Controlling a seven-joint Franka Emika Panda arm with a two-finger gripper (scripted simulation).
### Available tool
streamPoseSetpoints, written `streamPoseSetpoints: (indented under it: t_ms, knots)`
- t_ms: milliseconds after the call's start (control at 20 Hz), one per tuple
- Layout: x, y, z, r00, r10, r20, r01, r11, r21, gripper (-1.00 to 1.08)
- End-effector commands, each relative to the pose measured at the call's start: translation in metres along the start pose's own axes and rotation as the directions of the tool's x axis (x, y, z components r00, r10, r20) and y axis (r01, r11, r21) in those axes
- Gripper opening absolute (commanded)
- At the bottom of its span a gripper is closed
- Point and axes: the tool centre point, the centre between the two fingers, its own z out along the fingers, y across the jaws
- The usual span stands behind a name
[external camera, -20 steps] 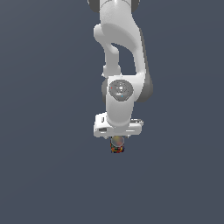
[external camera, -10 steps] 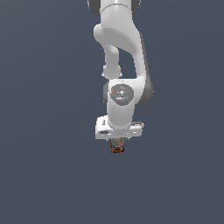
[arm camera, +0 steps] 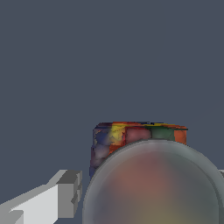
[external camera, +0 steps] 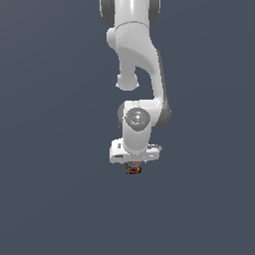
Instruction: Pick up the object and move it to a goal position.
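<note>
Pincer point(external camera: 133, 167) open around small round can point(arm camera: 140, 148), grey metallic top.

No text, brand, number or sign can be read anywhere in either view. The can point(arm camera: 139, 141) carries a printed label in the wrist view, but it shows only as blurred patches of red, yellow, blue and green (no letter or numeral resolves), and its grey round top is a featureless smear. In the exterior view the can point(external camera: 133, 169) is too small for any print to show, sitting at 6 o'clock beneath the white arm point(external camera: 135, 79). The arm's round joint cap point(external camera: 136, 118) bears a faint circular marking with tiny coloured specks, but nothing in it is legible as writing.
</note>
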Motion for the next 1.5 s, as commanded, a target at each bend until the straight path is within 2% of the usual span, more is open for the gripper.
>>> streamPoseSetpoints:
  t_ms: [0,150,200,950,1200,1450]
  knots:
    - [0.001,0.000,0.005,1.000,0.000,-0.002,0.000,1.000,0.000,1.00]
    - [0.002,0.000,0.005,1.000,0.000,-0.002,0.000,1.000,0.000,1.00]
    - [0.002,0.000,0.005,1.000,0.000,-0.002,0.000,1.000,0.000,-1.00]
    - [0.000,-0.005,-0.001,1.000,0.000,0.000,0.000,1.000,0.000,-1.00]
    - [-0.005,-0.019,-0.020,1.000,0.000,0.000,0.000,1.000,0.000,-1.00]
    - [-0.014,-0.045,-0.053,1.000,0.000,0.000,0.000,1.000,0.000,-1.00]
